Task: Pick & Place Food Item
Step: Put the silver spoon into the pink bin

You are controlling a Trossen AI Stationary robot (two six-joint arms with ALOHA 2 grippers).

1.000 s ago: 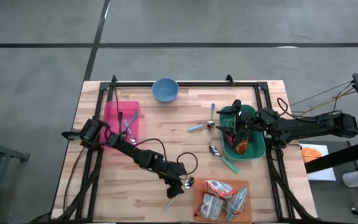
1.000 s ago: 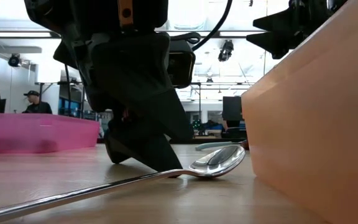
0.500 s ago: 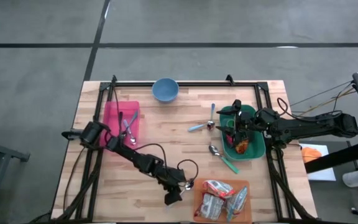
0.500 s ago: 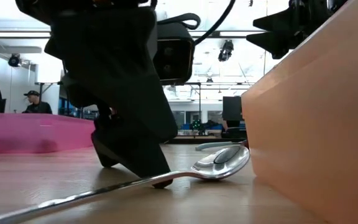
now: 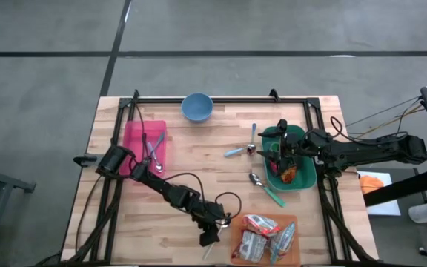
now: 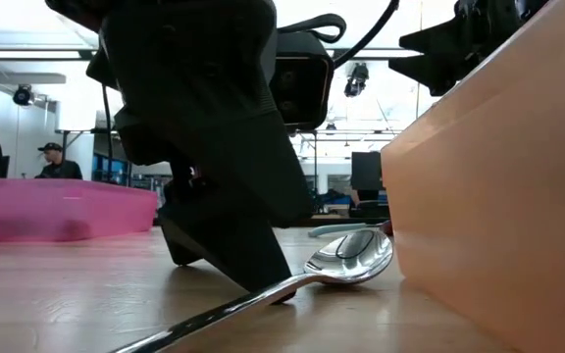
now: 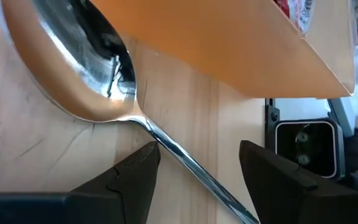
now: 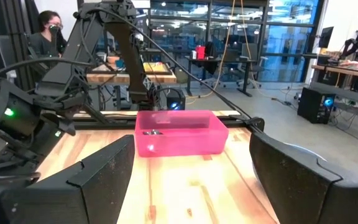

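Even, shadowless light fell on the table (image 5: 199, 141) from above. At table height, bright ceiling lamps and windows behind turned the left gripper (image 6: 229, 245) into a black silhouette. The spoon (image 7: 86, 74) bowl mirrored glare, and close objects blurred.

Overhead: straight down on the whole wooden table (image 5: 199, 163) and both arms. Low: at tabletop height beside the orange tray (image 6: 498, 196), level across toward the pink bin (image 6: 57, 208). Left wrist: pressed close over the spoon (image 7: 86, 74), also in low view. Right wrist: across table toward pink bin.
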